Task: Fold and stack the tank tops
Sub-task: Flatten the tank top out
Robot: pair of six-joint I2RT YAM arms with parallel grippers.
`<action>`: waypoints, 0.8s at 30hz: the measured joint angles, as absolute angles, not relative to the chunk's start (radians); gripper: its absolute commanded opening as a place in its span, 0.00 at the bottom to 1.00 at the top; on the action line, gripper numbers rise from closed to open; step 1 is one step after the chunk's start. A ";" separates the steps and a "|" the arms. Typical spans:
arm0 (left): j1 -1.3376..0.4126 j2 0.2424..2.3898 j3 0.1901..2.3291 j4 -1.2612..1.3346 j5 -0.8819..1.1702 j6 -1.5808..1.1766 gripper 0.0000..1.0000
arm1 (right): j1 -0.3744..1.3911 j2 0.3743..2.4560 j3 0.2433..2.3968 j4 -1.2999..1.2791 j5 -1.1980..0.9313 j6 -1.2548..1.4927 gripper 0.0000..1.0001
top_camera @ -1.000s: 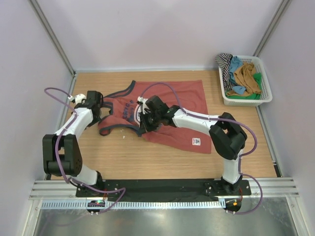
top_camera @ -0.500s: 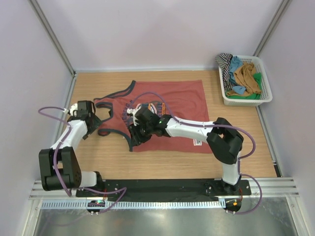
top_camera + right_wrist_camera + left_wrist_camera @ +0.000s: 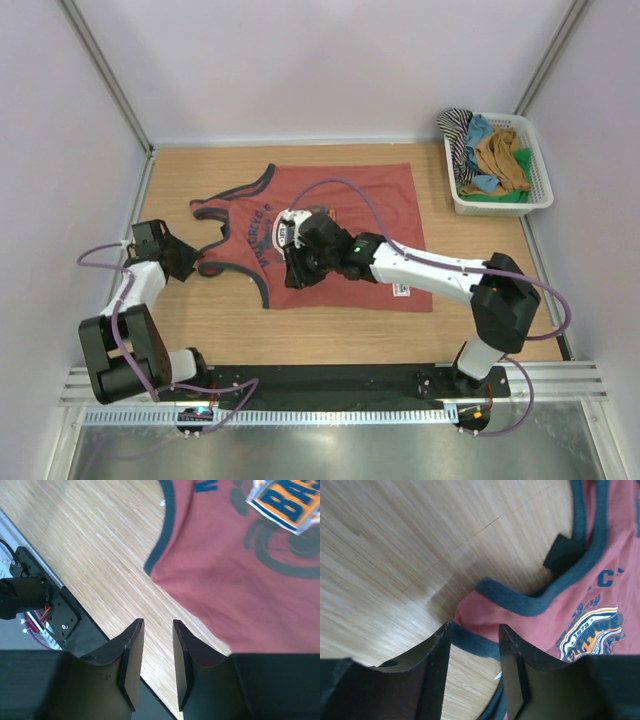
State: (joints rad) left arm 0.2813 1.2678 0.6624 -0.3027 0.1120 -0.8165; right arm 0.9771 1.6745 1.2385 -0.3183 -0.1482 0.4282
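A: State of the left end effector?
B: Released, parted at the fingers, nothing pinched. Poised just over the navy strap trim at the left end of the rust-red tank top, middle left of the overhead view.

A: And the right end effector?
B: Also released, with a narrow gap and nothing in it. Hanging above the cloth, just inside its lower edge by the chest print, near the frame's centre.

A: Lie of the cloth?
B: Flat, print up, spread across the middle of the bench, straps toward the left, hem toward the right. No fold in it yet.

A: The rest?
B: Heaped in the white basket at upper right: striped, blue, ochre and green tank tops. No stack anywhere.

A: Progress, then?
B: Barely begun, by the look of it. One spread out ready for a first fold, with all folding and stacking left to do.
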 measured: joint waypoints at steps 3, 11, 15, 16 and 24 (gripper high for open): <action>0.313 1.339 0.643 -0.271 0.187 -0.829 0.43 | 0.947 1.596 1.180 -0.325 -0.128 0.444 0.35; 0.323 1.378 0.624 -0.213 0.260 -0.835 0.36 | 0.799 1.356 1.010 -0.376 -0.068 0.480 0.31; 0.323 1.400 0.625 -0.179 0.284 -0.837 0.00 | 0.717 1.234 0.920 -0.406 0.005 0.501 0.22; 0.323 1.406 0.625 -0.173 0.289 -0.836 0.00 | 0.698 1.208 0.894 -0.416 0.028 0.507 0.21; 0.323 1.367 0.661 -0.210 0.221 -0.801 0.00 | 0.553 1.113 0.700 -0.500 0.195 0.627 0.29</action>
